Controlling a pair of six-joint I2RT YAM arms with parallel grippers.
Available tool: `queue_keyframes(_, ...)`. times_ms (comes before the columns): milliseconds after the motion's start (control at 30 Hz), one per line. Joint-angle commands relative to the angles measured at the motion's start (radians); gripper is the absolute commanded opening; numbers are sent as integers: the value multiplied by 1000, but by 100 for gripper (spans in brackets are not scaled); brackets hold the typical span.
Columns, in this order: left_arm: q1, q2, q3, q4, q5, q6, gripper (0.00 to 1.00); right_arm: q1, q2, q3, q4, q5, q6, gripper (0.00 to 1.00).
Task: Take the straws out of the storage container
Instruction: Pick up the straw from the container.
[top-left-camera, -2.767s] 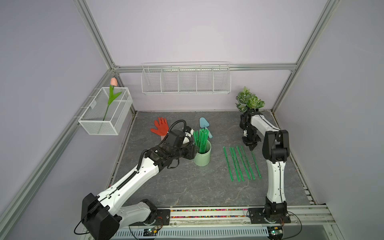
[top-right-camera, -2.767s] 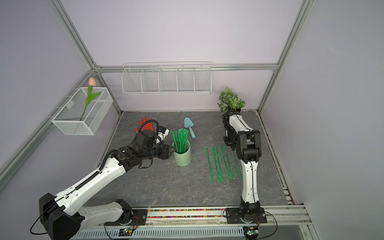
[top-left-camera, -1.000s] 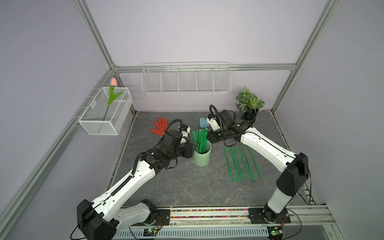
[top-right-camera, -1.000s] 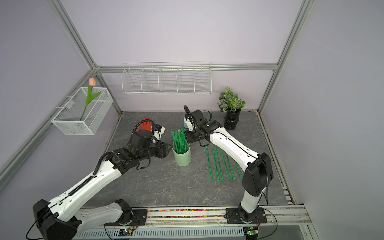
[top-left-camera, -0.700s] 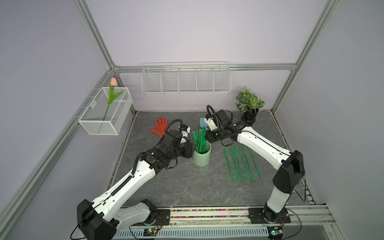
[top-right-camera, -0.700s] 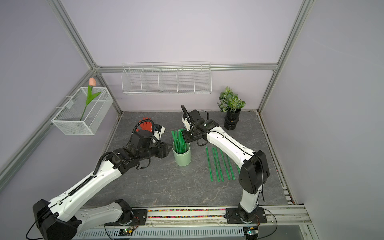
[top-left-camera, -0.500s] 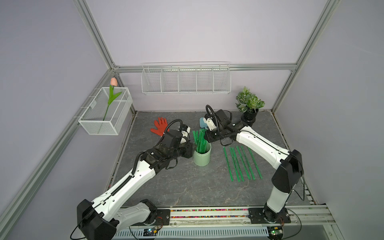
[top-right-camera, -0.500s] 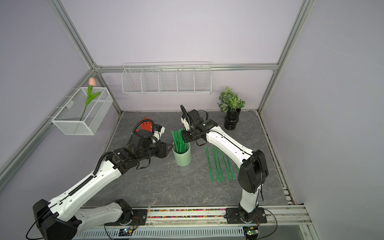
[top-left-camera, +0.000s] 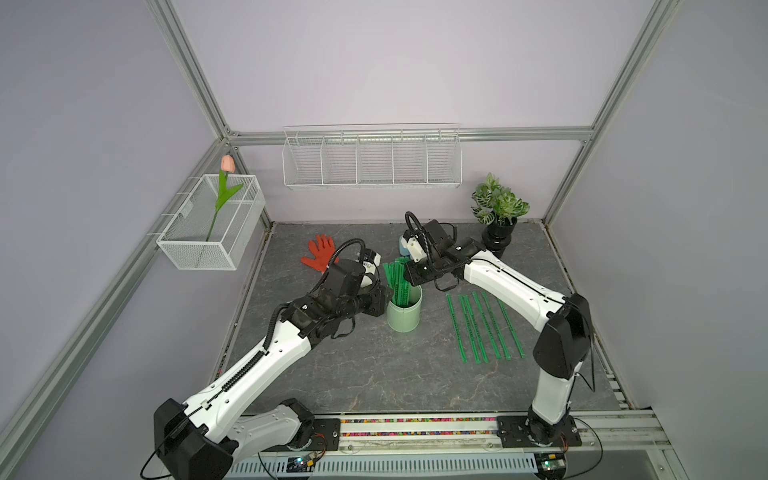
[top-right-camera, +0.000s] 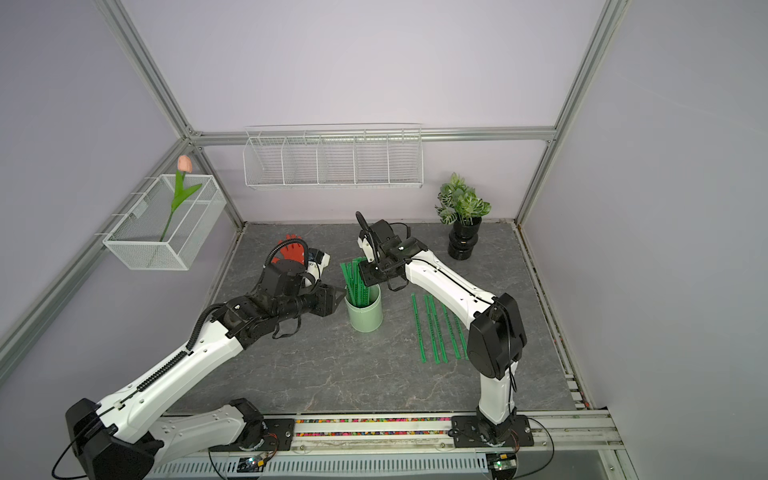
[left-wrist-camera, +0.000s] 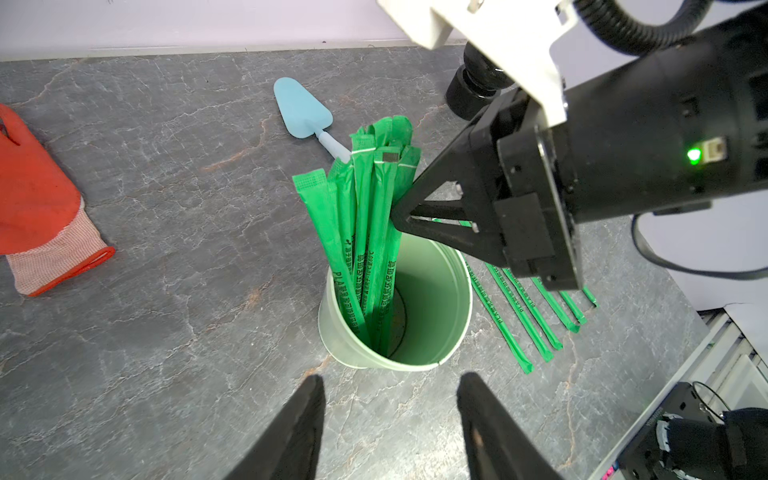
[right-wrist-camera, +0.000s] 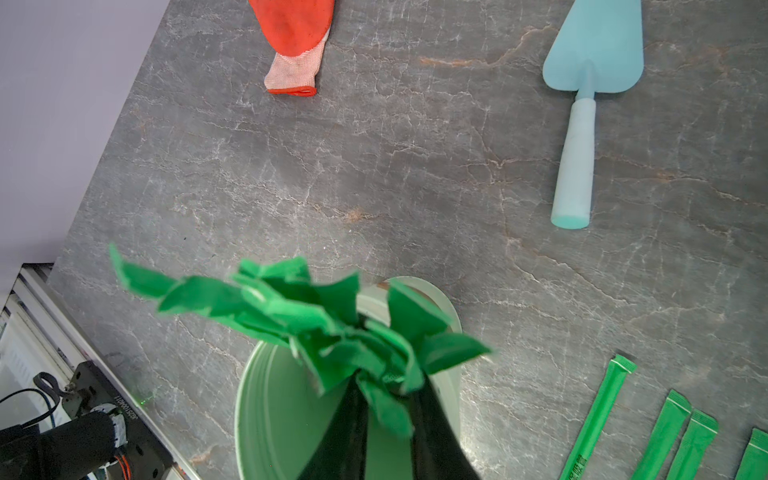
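Straws (left-wrist-camera: 365, 216) are standing in the cup (left-wrist-camera: 432, 291); we are pinching some with right fingers (left-wrist-camera: 457, 162), left fingers (left-wrist-camera: 291, 436) hovering released.

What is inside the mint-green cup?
A bundle of green wrapped straws stands in the mint-green cup, leaning against one side; the other side is bare. Their lower ends are hidden by the cup's wall. The straws overlap, so their number is unclear.

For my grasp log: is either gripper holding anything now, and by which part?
The left gripper is open and holds nothing. The right gripper has its jaws around some of the straws, at their upper part; a firm grip cannot be told.
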Motion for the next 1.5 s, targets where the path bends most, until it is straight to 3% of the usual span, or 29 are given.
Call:
queue_keyframes(0, -3, 4, -1, 2, 6, 0, 55, 7, 17, 26, -26, -18, 5, 21)
queue_keyframes(400, -3, 8, 1, 0, 13, 1, 55, 23, 29, 43, -41, -34, 5, 25)
queue_keyframes(867, -2, 6, 2, 1, 16, -2, 55, 33, 34, 59, -87, -9, 0, 13)
queue_keyframes(1467, -2, 10, 2, 2, 25, -4, 55, 42, -80, 94, -199, 57, -40, 11)
